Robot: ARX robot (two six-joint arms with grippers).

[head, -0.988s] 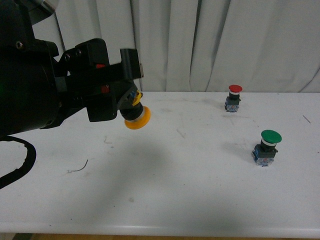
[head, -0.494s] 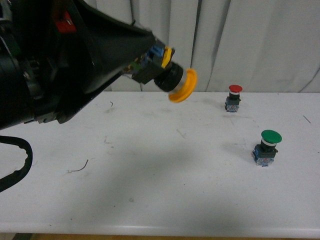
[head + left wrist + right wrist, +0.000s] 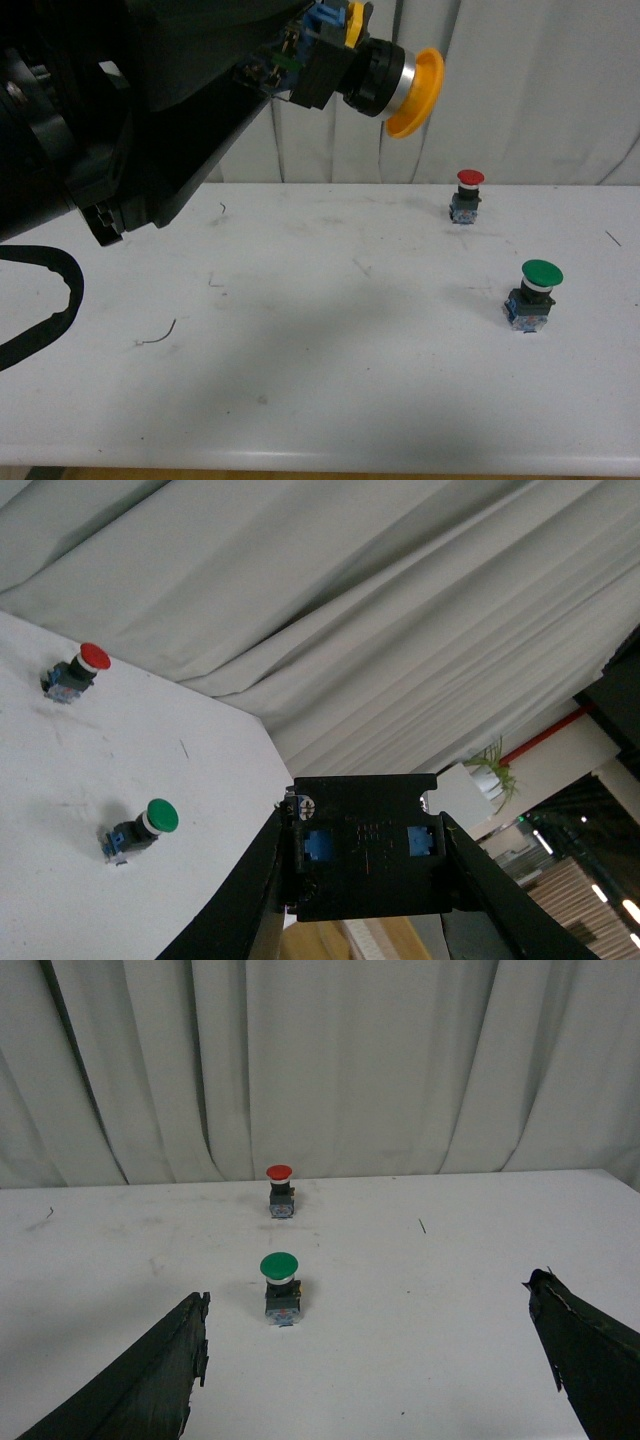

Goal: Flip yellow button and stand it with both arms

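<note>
One second on from hanging cap-down near the table point(image 3: 330, 380), the yellow button point(image 3: 400, 78) in the front view sits high at 12 o'clock, cap toward 3 o'clock, apparently half flipped. Left wrist view: the left gripper point(image 3: 365, 848) clamps it by the base. Right wrist view: the right gripper point(image 3: 367, 1295) gapes empty, probably awaiting a handover.

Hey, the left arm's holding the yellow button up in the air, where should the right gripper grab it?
Probably the black collar of the yellow button, just behind the cap, approached from the robot's right: the left gripper holds the contact block, and the cap end points right, free.
</note>
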